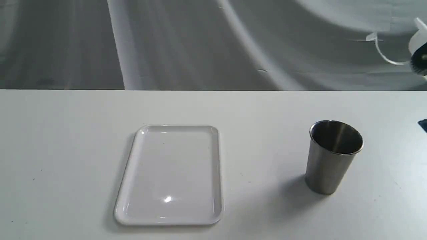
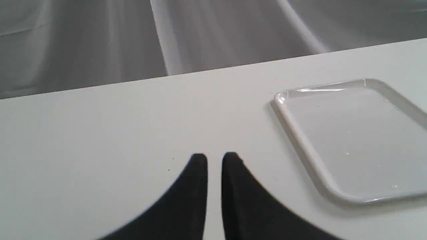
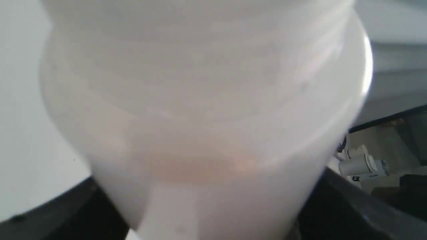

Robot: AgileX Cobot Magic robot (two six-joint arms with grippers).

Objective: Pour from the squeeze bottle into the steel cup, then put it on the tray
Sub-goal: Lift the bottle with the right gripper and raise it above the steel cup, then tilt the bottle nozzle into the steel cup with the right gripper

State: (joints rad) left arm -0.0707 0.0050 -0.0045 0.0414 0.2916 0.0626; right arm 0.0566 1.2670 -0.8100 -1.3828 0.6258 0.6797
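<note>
The squeeze bottle [image 3: 200, 100] fills the right wrist view, whitish and blurred, with a faint orange tint low in it. My right gripper [image 3: 203, 213] is shut on it, one black finger on each side. In the exterior view only the bottle's top [image 1: 418, 40] and its thin cap strap [image 1: 383, 55] show, high at the right edge, above and right of the steel cup [image 1: 334, 156]. The cup stands upright on the table. The white tray [image 1: 171, 175] lies flat, left of the cup, with nothing on it. My left gripper [image 2: 214, 160] hovers shut over bare table beside the tray [image 2: 300, 133].
The white table [image 1: 66, 150] ends at a straight far edge against a grey draped backdrop [image 1: 200, 43]. A small dark blue thing [image 1: 423, 125] pokes in at the right edge, behind the cup. Beyond the table's side, the right wrist view shows floor clutter [image 3: 363, 165].
</note>
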